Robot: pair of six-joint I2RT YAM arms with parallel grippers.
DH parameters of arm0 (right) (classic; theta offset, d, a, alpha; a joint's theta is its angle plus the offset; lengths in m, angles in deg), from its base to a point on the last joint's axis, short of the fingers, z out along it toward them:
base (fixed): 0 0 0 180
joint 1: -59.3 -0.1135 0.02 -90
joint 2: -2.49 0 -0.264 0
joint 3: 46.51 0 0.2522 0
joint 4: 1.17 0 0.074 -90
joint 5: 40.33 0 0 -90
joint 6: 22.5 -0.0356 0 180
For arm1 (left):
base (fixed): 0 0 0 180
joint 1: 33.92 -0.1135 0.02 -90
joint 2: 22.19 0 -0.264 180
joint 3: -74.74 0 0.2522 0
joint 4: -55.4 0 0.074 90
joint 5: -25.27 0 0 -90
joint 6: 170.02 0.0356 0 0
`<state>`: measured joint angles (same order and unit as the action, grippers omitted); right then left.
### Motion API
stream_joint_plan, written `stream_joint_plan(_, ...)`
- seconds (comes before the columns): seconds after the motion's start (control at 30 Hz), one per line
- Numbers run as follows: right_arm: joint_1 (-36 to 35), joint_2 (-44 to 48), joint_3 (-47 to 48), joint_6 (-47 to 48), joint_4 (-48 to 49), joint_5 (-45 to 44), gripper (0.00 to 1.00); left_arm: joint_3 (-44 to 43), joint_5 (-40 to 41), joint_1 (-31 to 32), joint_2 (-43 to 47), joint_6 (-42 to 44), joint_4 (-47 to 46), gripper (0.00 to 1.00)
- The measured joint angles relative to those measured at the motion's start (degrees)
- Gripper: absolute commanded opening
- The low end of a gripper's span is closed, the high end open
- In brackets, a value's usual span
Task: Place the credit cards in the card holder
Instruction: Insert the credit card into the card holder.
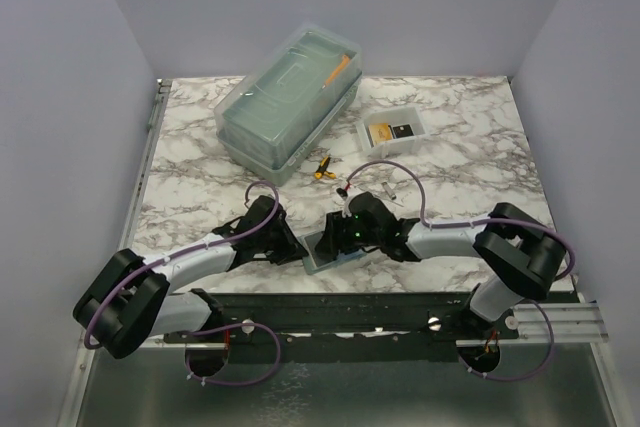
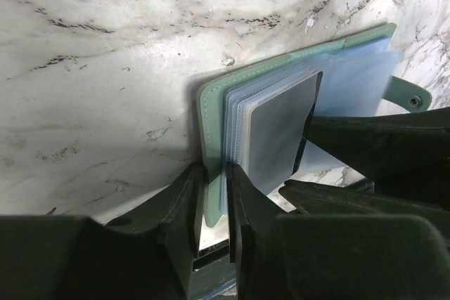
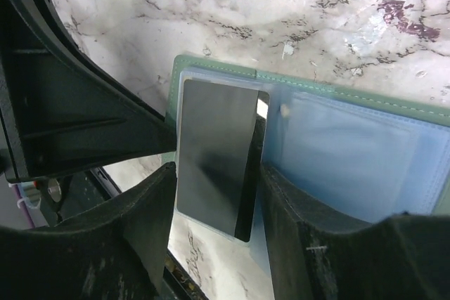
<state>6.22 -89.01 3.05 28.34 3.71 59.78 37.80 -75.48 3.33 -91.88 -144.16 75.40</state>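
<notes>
Card holder (image 2: 211, 114) one, black card (image 3: 214, 152) one.

Hemmed in on three sides by plain, pale lavender-grey walls (image 1: 60, 67), meeting at two far corners. Between them, a white tabletop (image 1: 190, 177) veined in grey, lit softly and evenly, with only faint shadows. Edged on the left by a silver metal rail (image 1: 146, 162). Ends at the near side in a dark bar (image 1: 340, 307), above a dull brushed-metal sheet (image 1: 340, 387).

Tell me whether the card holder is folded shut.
No, the card holder lies spread open, its inner face with clear pockets showing in the right wrist view.
</notes>
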Motion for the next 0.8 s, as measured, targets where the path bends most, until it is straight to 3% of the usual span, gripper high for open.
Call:
stream_joint_plan(0.27, -1.92, -2.38, 4.44, -1.38, -4.44, -2.99, 0.53, -0.44, 0.04, -0.07, 0.39, 0.79, 1.79, 0.25)
stream_joint_plan(0.4, -2.93, -1.11, 4.57, -2.89, -6.45, -4.94, 0.59, -0.50, 0.74, -0.04, 1.27, 1.31, 3.06, 0.35)
stream_joint_plan(0.57, -2.16, 5.66, 5.81, -2.34, -14.95, -7.08, 0.68, -1.14, 3.21, -0.46, 4.46, 2.45, 7.08, 0.55)
stream_joint_plan(0.8, 7.56, 9.55, 15.58, 3.56, -25.75, -11.69, 0.77, -4.13, 5.35, -1.95, 7.28, 4.98, 13.16, 0.61)
